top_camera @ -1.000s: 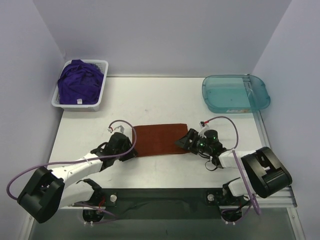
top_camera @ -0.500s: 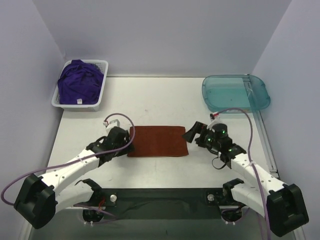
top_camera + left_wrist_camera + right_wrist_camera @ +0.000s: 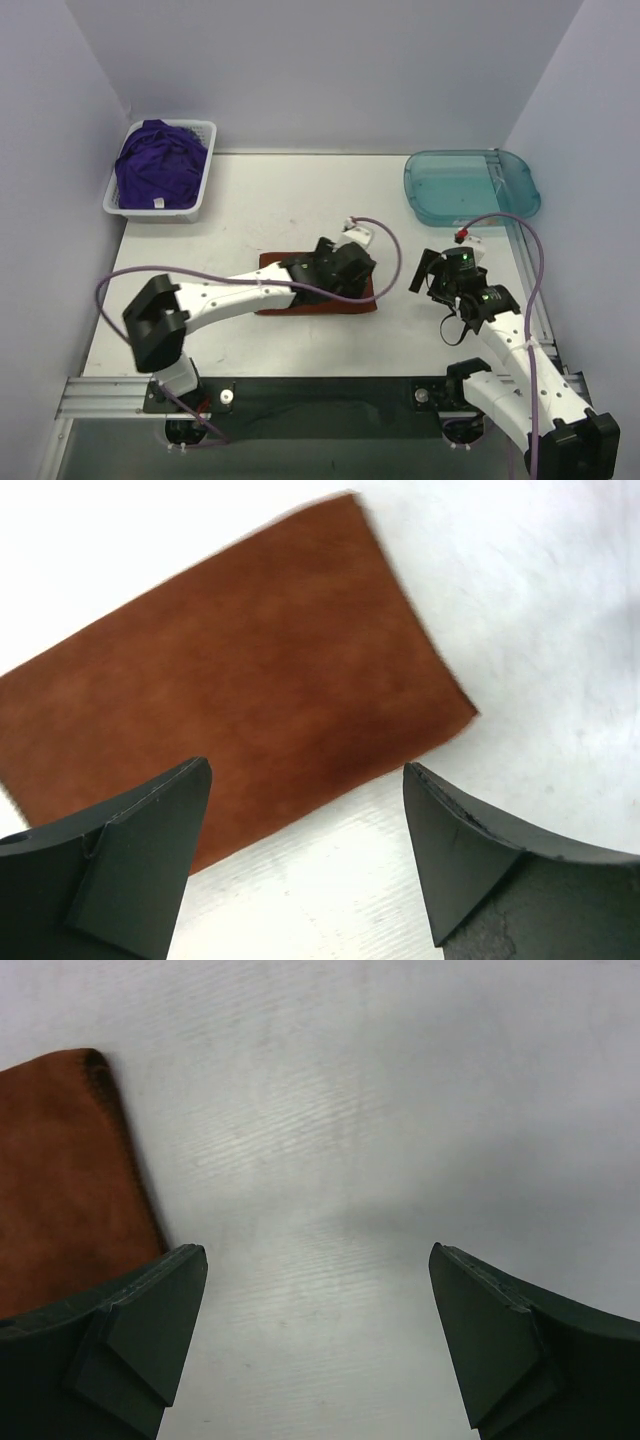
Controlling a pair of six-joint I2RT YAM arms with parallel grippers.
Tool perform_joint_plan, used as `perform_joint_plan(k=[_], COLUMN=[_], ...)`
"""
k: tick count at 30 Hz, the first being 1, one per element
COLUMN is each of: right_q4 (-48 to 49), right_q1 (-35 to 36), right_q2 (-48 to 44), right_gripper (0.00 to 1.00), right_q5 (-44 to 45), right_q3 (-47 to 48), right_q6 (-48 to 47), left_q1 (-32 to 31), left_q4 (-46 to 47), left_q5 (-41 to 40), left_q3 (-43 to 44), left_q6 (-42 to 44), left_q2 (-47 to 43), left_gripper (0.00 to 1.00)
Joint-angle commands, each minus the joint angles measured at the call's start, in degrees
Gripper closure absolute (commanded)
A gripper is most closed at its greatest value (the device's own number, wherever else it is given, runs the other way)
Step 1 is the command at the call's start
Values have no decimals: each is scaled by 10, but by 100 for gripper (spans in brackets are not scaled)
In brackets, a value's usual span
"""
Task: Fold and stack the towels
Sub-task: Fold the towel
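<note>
A rust-orange towel [image 3: 278, 264] lies folded flat as a rectangle in the middle of the table. It also shows in the left wrist view [image 3: 230, 680] and at the left edge of the right wrist view [image 3: 60, 1180]. My left gripper [image 3: 345, 272] hangs above the towel's right part, open and empty [image 3: 307, 772]. My right gripper [image 3: 422, 270] is open and empty over bare table just right of the towel [image 3: 318, 1252]. Deep purple towels [image 3: 158, 165] lie heaped in the basket.
The white slotted basket [image 3: 207, 128] stands at the back left corner. A translucent teal tray [image 3: 470, 190] sits at the back right. The left arm lies across the towel's near side, with its purple cable looping above.
My left arm has swung right, from the towel's left edge to above its right part. My right gripper has drawn back to the right, off the towel's edge. The towel stays flat.
</note>
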Motion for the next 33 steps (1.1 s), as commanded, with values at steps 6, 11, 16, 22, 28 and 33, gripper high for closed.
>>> perform_joint_plan(k=[6,11,16,22,28,33], right_q4=[-70,-70,-68,-61,-44,-27], right_q1=[-25,-30,-33,-36,-36,-36], right_q2=[-22,-15,-20,-23,-40,-59], right_gripper=[0,0,0,0,0,0], right_q5=[66,54,50,36,16,-3], right_q3=[-6,-16,-26,-32,-43,-52], right_q6=[6,13,16,18,17,20], left_q1=[-74,-78,-81,-82,-80,-73], left_q4=[-23,-23,-22,-27,-28,-16], left_q5=[0,25,38,49,14,12], left_q3=[180,212,217,207,185,167], left_q6=[115,116,122,105,96,94], left_q2=[192,251,286,317,332,328], left_gripper=[14,19,25,30,44,60])
